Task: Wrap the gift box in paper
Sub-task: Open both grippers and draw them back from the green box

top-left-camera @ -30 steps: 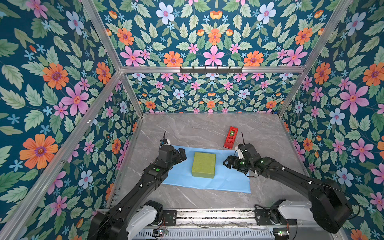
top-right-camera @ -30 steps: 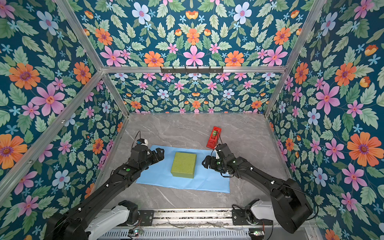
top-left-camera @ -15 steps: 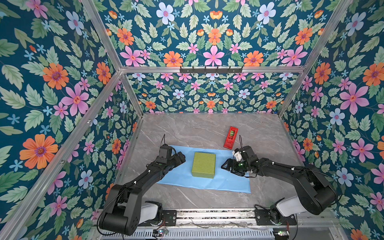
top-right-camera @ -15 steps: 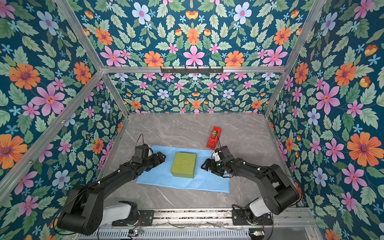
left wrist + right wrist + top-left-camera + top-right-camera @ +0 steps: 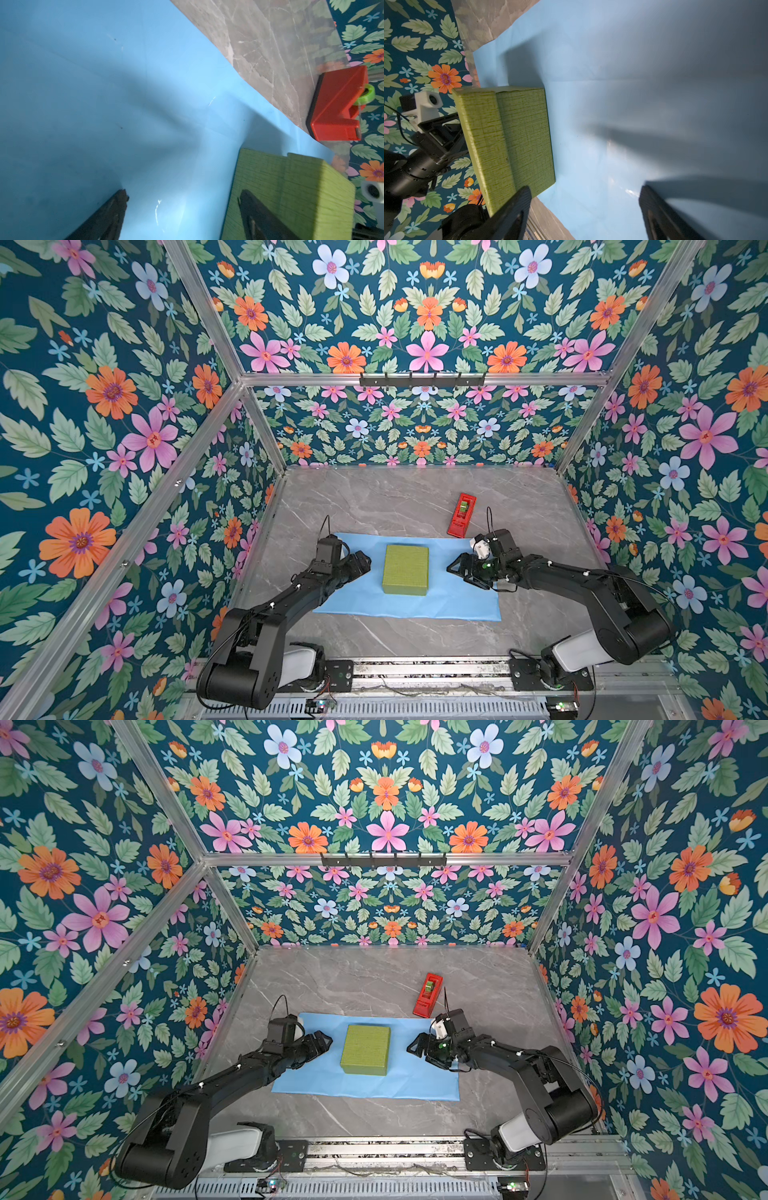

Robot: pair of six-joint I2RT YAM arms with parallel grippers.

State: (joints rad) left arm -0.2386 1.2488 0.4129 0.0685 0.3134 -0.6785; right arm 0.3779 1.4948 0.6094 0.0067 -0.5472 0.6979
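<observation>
**Both top views.** A flat olive-green rectangular gift box (image 5: 405,574) lies mid-sheet on light-blue creased paper (image 5: 455,601), spread on the grey marbled bench (image 5: 374,497) at lower centre. The left end effector (image 5: 362,563) and right end effector (image 5: 458,573) flank the box without touching it.

**Left wrist view.** The jaws are spread over the paper and empty. A red plastic tape dispenser (image 5: 336,108) stands beyond the paper's edge.

**Right wrist view.** The jaws are spread and empty, with the box beside one finger (image 5: 517,207).

Left arm (image 5: 297,595) hides part of paper (image 5: 449,597) edge.
</observation>
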